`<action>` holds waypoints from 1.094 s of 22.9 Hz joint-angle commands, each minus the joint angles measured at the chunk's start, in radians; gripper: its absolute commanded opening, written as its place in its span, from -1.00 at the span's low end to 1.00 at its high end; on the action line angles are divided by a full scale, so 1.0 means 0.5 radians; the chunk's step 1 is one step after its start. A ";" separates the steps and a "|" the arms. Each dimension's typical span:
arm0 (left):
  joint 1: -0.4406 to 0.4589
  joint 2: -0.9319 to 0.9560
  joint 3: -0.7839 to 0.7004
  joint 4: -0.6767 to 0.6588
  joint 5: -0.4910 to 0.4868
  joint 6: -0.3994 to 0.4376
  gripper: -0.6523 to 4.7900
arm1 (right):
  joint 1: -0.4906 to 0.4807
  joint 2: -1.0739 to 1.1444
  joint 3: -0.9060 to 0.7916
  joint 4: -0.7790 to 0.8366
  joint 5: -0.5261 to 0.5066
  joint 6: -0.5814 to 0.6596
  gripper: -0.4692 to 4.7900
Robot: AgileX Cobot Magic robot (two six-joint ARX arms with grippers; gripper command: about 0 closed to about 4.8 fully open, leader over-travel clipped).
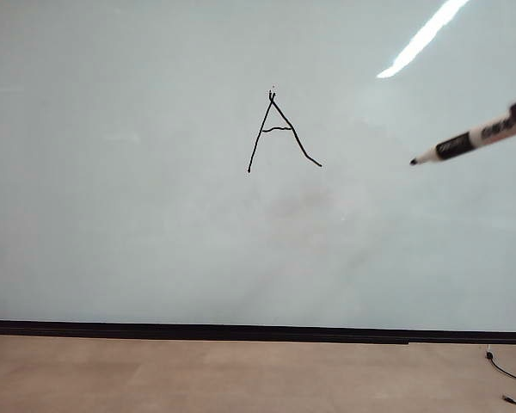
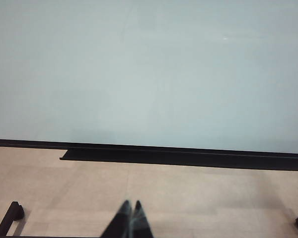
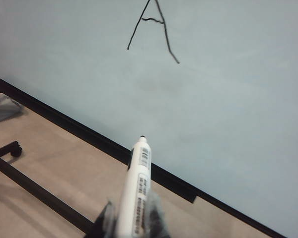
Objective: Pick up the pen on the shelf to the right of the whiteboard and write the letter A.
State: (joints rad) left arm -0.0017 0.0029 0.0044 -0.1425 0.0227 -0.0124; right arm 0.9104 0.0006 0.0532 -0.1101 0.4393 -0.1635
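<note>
Pen (image 3: 137,191) first: it looks light, stiff and smooth-barrelled, so a firm pinch near the back end should keep it from sliding or twisting when the tip presses on a surface. That is how the right hand (image 3: 134,223) has it, fingers pinching the rear of the barrel with the dark tip pointing ahead toward the whiteboard (image 3: 228,99). In the exterior view the pen (image 1: 473,138) enters from the right edge, tip aimed left and slightly down, well apart from the letter A (image 1: 279,133), and seemingly clear of the board, though that gap cannot be judged for sure.

The letter A already stands on the board, with uneven legs and a wavy crossbar, so the writing appears done.

The left hand (image 2: 130,223) sits low over the tan floor (image 2: 149,198), its fingers pressed together and holding nothing.

The whiteboard is large, glossy and hard, reflecting ceiling lights; a marker would glide easily and smudge if brushed. A black ledge (image 2: 184,156) runs along its lower edge, and dark frame legs (image 3: 35,191) cross the floor.
</note>
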 commanded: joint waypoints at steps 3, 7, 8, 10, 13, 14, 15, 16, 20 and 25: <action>0.000 0.001 0.005 0.017 0.001 0.009 -0.78 | -0.020 0.002 -0.105 0.198 0.027 0.037 -0.84; 0.000 0.001 0.005 0.017 0.000 0.009 -0.78 | -0.253 0.002 -0.105 0.159 -0.007 0.044 -0.84; 0.000 0.001 0.005 0.016 0.000 0.009 -0.78 | -0.308 0.002 -0.105 0.171 -0.029 0.044 -0.84; 0.000 0.001 0.005 0.016 0.000 0.009 -0.78 | -0.536 0.002 -0.105 0.189 -0.146 0.050 -0.84; 0.000 0.001 0.005 0.016 0.000 0.009 -0.78 | -0.843 0.002 -0.105 0.181 -0.344 0.067 -0.84; 0.000 0.001 0.005 0.017 0.000 0.009 -0.78 | -1.035 0.002 -0.105 0.183 -0.513 0.076 -0.84; 0.000 0.001 0.005 0.017 0.000 0.009 -0.78 | -1.157 0.002 -0.105 0.184 -0.632 0.088 -0.84; 0.000 0.001 0.005 0.017 0.000 0.009 -0.78 | -1.353 0.002 -0.105 0.195 -0.799 0.141 -0.84; -0.001 0.001 0.005 0.017 0.001 0.009 -0.78 | -1.859 0.002 -0.105 0.172 -0.893 0.298 -0.84; 0.000 0.001 0.005 0.017 0.000 0.009 -0.78 | -2.000 0.002 -0.105 0.117 -0.929 0.301 -0.84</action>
State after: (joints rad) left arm -0.0017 0.0025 0.0044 -0.1425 0.0223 -0.0120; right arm -0.0925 0.0021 -0.0029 -0.0616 -0.0170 -0.0166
